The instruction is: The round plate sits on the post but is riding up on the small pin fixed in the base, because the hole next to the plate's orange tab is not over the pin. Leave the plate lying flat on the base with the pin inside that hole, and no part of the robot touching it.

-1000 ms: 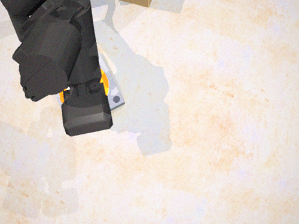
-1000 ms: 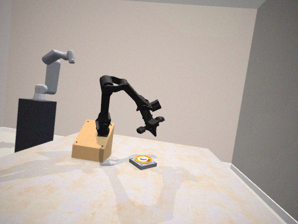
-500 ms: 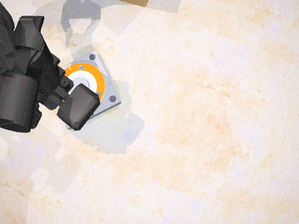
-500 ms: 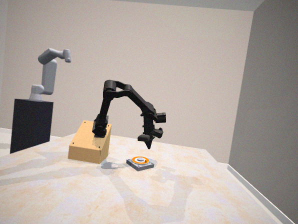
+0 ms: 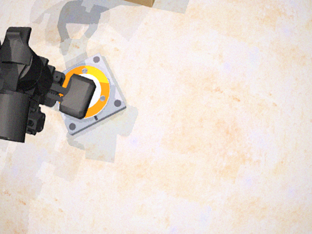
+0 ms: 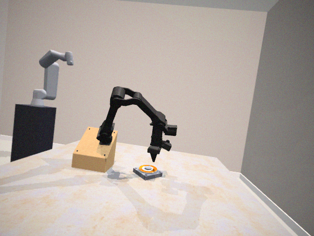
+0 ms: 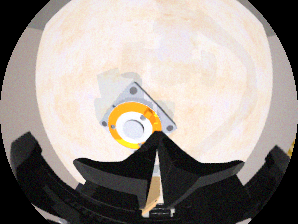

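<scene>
Gripper pinched fully closed, holding nothing, pointing straight down just above the orange round plate, not touching it. Plate sitting on the white post over the grey square base, toward the back edge of the counter, just beside the wooden arm mount. Pin and tab too small to resolve; plate seating unclear. In the top view, wrist body covering the plate's left half.

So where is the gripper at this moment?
In the exterior view the gripper hangs above the orange round plate on the grey base, jaws shut and empty, not touching it. The wooden mount stands to its left.
</scene>
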### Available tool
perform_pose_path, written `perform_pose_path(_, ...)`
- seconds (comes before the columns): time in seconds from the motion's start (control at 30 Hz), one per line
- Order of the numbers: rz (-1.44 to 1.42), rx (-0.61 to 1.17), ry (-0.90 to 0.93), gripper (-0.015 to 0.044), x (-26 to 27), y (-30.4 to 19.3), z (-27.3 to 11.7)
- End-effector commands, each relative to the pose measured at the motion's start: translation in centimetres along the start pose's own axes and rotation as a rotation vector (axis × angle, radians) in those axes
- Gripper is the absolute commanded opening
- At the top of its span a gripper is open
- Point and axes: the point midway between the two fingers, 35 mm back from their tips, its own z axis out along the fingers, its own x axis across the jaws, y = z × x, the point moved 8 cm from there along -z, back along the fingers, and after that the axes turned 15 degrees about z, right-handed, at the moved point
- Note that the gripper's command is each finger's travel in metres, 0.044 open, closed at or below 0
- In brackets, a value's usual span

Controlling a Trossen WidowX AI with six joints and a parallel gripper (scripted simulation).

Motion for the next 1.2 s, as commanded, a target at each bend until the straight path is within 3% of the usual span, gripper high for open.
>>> perform_pose_path(0.0,-0.016,0.007,-0.009,0.0000,0.0,0.0,0.9)
perform_pose_path(0.27,-0.016,0.006,-0.012,0.0000,-0.2,-0.2,4.9)
perform_pose_path(1.17,-0.015,0.005,-0.011,0.0000,1.9,0.7,5.1)
